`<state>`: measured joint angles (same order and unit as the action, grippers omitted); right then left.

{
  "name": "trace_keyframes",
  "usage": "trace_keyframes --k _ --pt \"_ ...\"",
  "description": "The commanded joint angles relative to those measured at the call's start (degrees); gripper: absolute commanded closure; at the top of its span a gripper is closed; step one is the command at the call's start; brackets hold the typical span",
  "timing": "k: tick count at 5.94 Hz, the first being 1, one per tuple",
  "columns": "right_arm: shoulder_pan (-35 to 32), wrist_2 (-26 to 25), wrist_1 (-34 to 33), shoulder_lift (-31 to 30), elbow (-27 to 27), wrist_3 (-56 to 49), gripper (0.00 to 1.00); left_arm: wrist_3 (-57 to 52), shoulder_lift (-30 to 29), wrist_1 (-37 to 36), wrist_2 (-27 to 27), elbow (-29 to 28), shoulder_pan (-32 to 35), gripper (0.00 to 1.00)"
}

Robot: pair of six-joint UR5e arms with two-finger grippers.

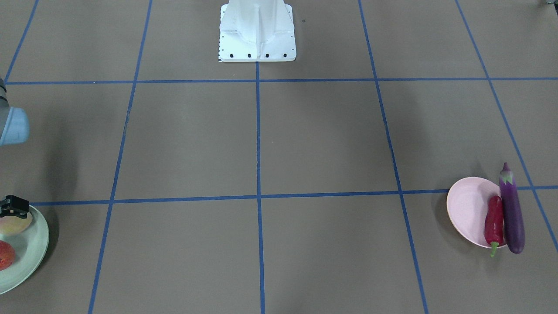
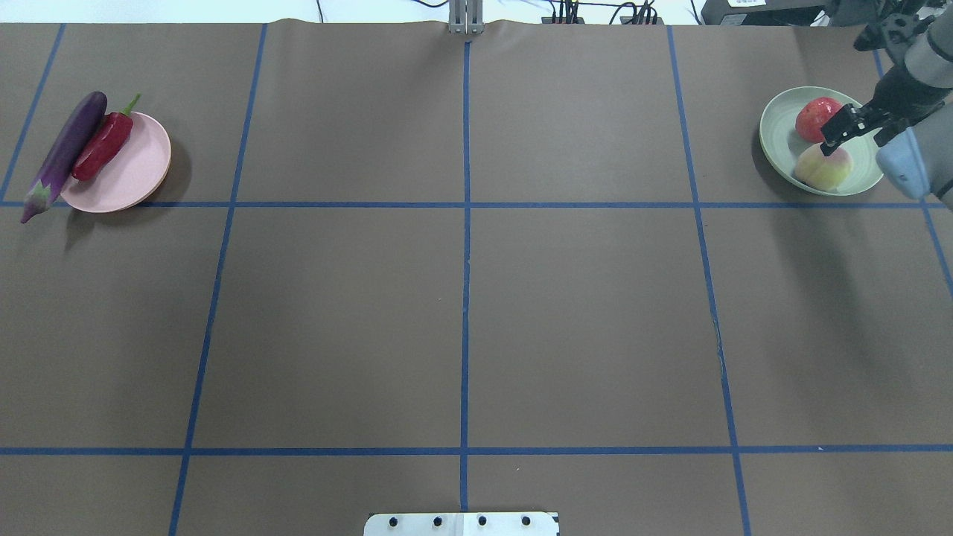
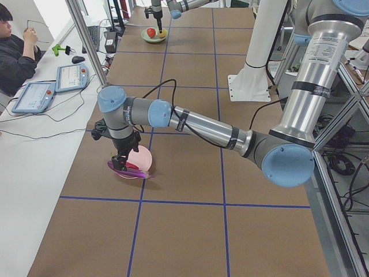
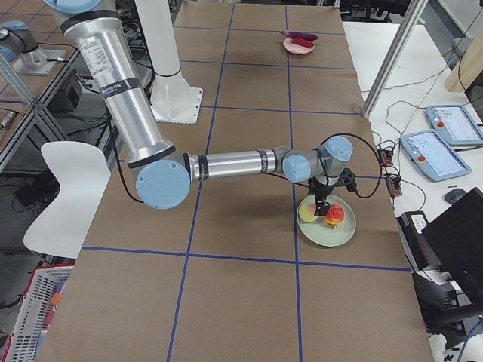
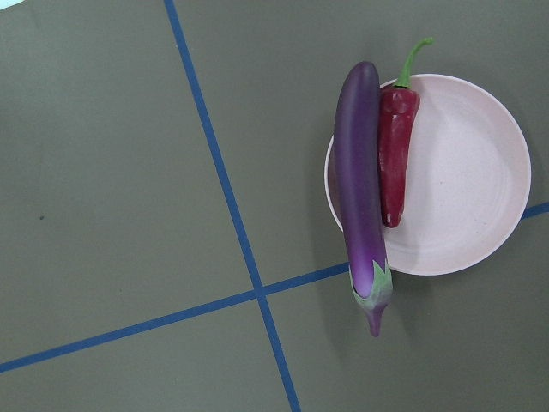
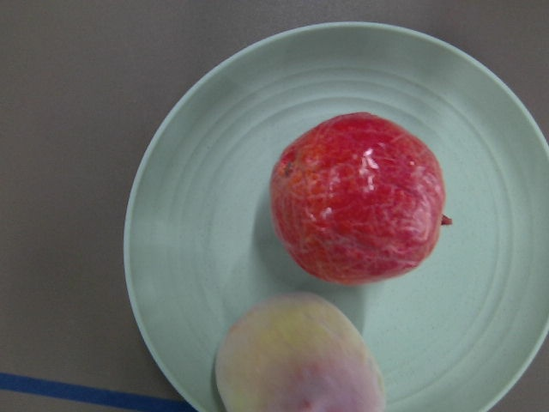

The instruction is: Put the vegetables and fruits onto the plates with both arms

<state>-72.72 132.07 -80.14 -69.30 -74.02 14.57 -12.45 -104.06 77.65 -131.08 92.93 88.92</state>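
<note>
Produce all plated, task is judged done | red fruit (image 6: 358, 197), yellow fruit (image 6: 298, 356): mint plate (image 6: 189, 223), right of base (image 2: 461, 523) | chili (image 5: 396, 154), eggplant (image 5: 360, 180): pink plate (image 5: 463, 189), left of base | left gripper (image 3: 120, 166), right gripper (image 2: 832, 138): wide open

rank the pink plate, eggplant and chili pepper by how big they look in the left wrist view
1. pink plate: covers the most area, though the eggplant is longer than the plate is wide.
2. eggplant
3. chili pepper: shorter and slimmer than the eggplant.
</note>
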Motion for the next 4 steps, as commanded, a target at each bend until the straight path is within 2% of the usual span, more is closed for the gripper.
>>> trace_keyframes --k 1,3,4 --pt "-6.7 3.72 0.07 -5.92 -7.06 0.02 0.0 -0.29 2.62 0.48 -0.31 0.23 0.2 0.0" --pt "-8.83 3.81 0.16 -11.61 -14.44 -0.24 0.0 -0.47 4.91 0.57 -0.4 0.41 0.28 0.0" --pt "-10.67 5.29 0.07 -14.7 -17.53 -0.07 0.0 -0.55 8.83 4.05 -0.49 1.02 0.55 0.0"
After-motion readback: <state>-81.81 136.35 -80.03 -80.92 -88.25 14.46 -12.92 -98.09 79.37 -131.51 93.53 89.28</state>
